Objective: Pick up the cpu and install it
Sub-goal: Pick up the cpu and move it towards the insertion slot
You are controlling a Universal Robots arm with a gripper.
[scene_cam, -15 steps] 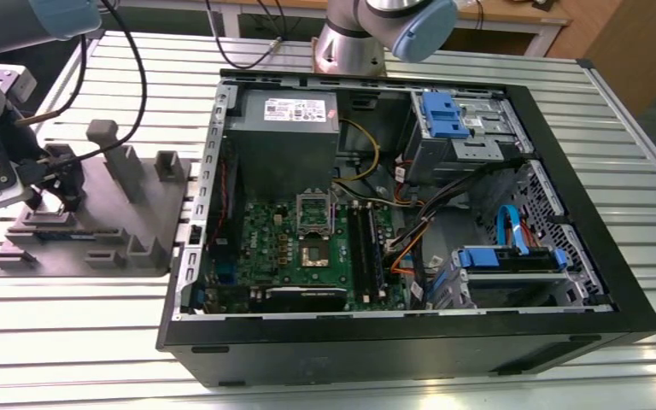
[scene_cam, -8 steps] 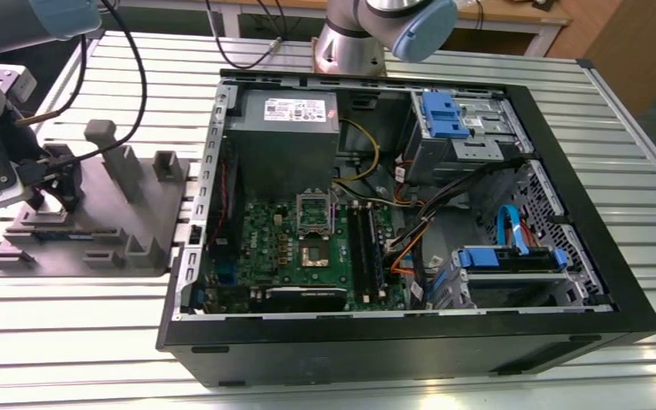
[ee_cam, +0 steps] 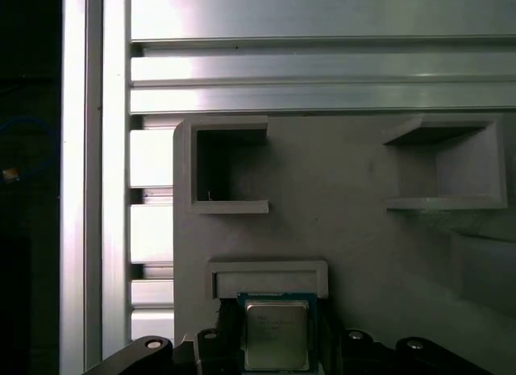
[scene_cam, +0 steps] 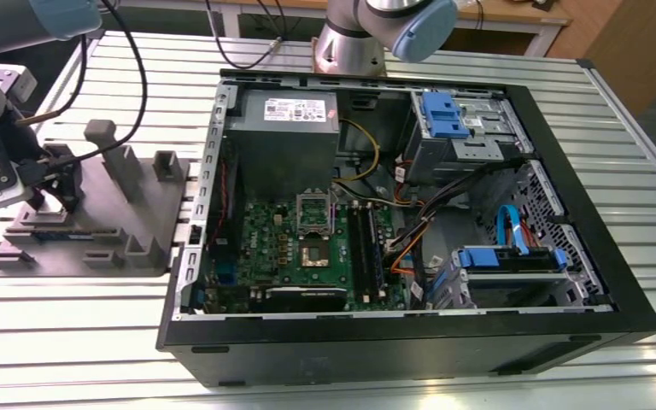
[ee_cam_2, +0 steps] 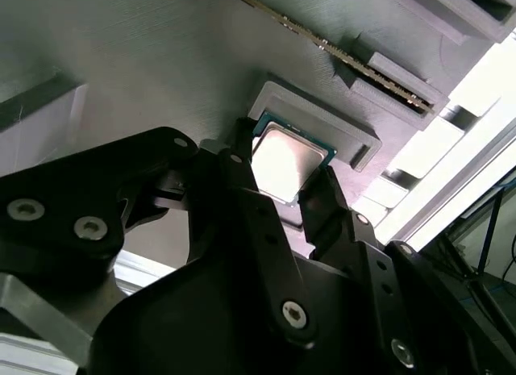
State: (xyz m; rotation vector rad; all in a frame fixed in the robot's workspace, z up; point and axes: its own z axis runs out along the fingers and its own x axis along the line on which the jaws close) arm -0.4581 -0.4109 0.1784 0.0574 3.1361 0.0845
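Metal of silvery grey, edged in thin teal, marks the cpu [ee_cam_2: 289,161] [ee_cam: 276,335], which is seen in both wrist views lying flat beside the raised lip of a shallow pocket in the grey fixture [ee_cam_2: 161,68]. It is bracketed by the claw [ee_cam_2: 283,173]: the two dark fingers [ee_cam_2: 246,189] are drawn in to the chip's width and appear pressed against its opposite edges, so the cpu is taken to be gripped; whether it has been raised off the fixture cannot be told. In the exterior view the claw [scene_cam: 52,192] is found low over the fixture [scene_cam: 100,231], which rests on the slatted desk [scene_cam: 78,342] at about nine o'clock of the open computer case [scene_cam: 419,359]; the socket [scene_cam: 317,249] is seen on the board inside, at about three o'clock of the claw and well apart from it. The pickup is judged to be the step in hand. It would be done well if only the edges were held, with even, modest pressure, the chip kept level and centred, and the pocket's lip cleared by a straight rise.
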